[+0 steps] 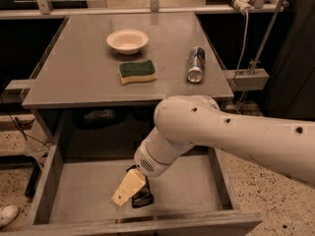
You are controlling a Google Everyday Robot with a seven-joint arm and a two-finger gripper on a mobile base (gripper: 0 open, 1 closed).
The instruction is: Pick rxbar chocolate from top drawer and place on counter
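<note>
rxbar chocolate (143, 198) is in the top drawer (197, 191), flat on the grey bottom, close to the drawer's front wall and roughly below the middle of the counter's front edge; only part of the black wrapper shows. gripper (123, 194) is down in the drawer right at the bar, its cream tip angled toward the drawer's front-left, overlapping the bar's left side (whether it's apart or clamped on the bar: cannot tell from this view). Drawer is pulled out under the counter's front edge. The white arm (221, 132) comes in from the right, crossing below the counter's front-right corner, wrist pointing down into the drawer. On the counter (83, 77): green-and-yellow sponge (138, 72) about mid-surface, white bowl (127, 41) just behind it toward the back edge, can (196, 64) lying on its side near the right edge, level with the sponge and well apart from it.
</note>
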